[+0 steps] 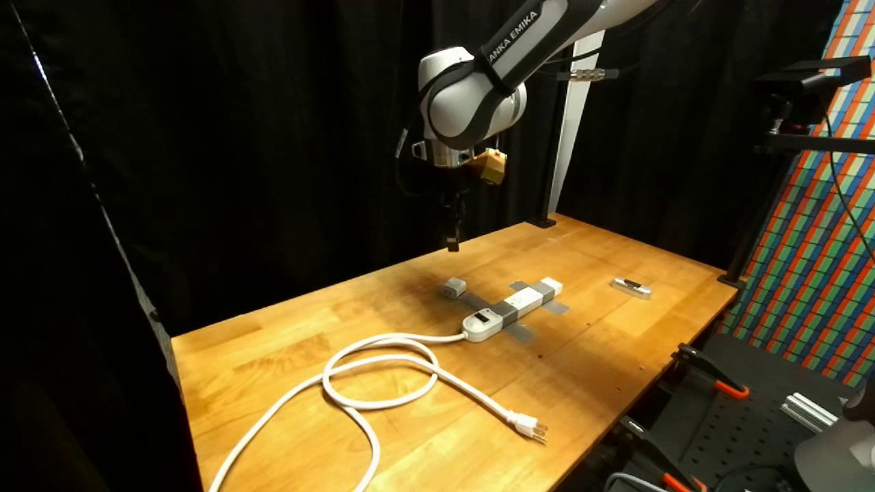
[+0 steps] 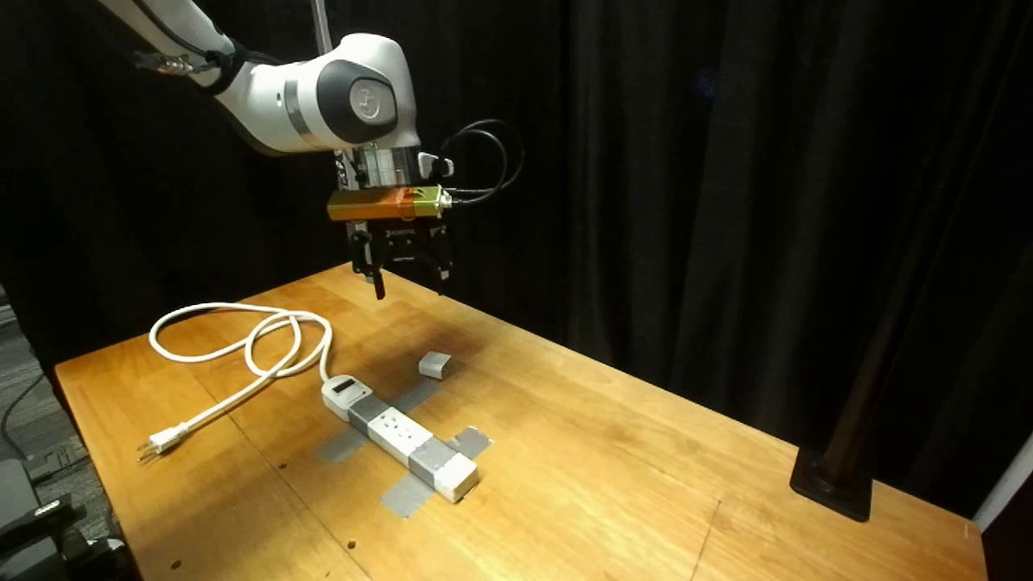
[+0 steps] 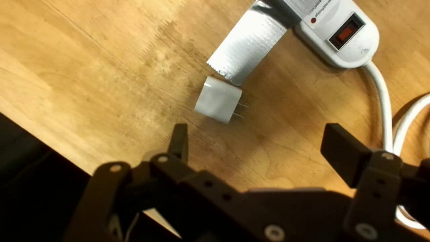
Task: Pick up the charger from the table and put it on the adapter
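The charger, a small white block, lies on the wooden table beside the end of a grey tape strip. It shows in both exterior views [image 1: 454, 288] [image 2: 435, 365] and in the wrist view [image 3: 218, 100], where two metal prongs point right. The adapter, a white power strip [image 1: 525, 300] [image 2: 401, 433], is taped to the table near the charger. In the wrist view only its switch end [image 3: 347, 35] and cable show. My gripper [image 2: 411, 294] [image 1: 453, 247] is above the table, apart from the charger. In the wrist view its fingers [image 3: 256, 129] are wide apart with nothing between them.
The adapter's white cable [image 1: 383, 404] [image 2: 242, 393] loops over the table and ends in a plug [image 1: 528, 425]. A small flat silver and dark object [image 1: 631, 288] lies beyond the adapter. A black post base [image 2: 831, 484] stands on the table. Clamps [image 1: 711, 372] grip its edge.
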Robot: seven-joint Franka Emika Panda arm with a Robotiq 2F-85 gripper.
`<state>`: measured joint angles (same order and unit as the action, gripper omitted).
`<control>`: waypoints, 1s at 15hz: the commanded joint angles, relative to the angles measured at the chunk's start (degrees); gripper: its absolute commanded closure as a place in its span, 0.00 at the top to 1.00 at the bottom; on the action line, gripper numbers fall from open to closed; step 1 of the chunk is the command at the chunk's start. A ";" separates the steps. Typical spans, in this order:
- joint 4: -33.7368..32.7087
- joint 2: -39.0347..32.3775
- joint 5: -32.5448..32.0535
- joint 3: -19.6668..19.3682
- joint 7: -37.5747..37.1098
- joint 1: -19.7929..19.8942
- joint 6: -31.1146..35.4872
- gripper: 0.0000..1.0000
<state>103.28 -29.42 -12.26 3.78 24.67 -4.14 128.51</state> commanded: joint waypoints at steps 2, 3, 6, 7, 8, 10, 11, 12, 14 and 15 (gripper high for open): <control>-0.70 -0.66 -0.36 0.69 -0.52 0.57 -0.37 1.00; -0.87 -0.70 -0.35 0.73 -0.59 0.55 -0.47 1.00; -1.09 -0.70 -0.33 0.75 -0.71 0.54 -0.82 1.00; -1.10 -0.70 -0.33 0.75 -0.73 0.54 -0.90 1.00; -1.11 -0.70 -0.33 0.74 -0.73 0.54 -0.94 1.00; -4.90 -2.21 5.76 4.49 8.42 4.04 -6.31 1.00; -6.52 -3.13 8.06 5.51 11.31 5.27 -7.93 1.00; -8.98 -4.33 10.13 6.32 14.86 6.58 -10.78 1.00; -13.37 -6.86 13.32 7.04 22.55 9.09 -14.91 1.00; -15.71 -8.25 14.86 7.20 25.98 10.18 -17.32 1.00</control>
<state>96.32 -32.63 -1.77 9.35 40.77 2.23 117.89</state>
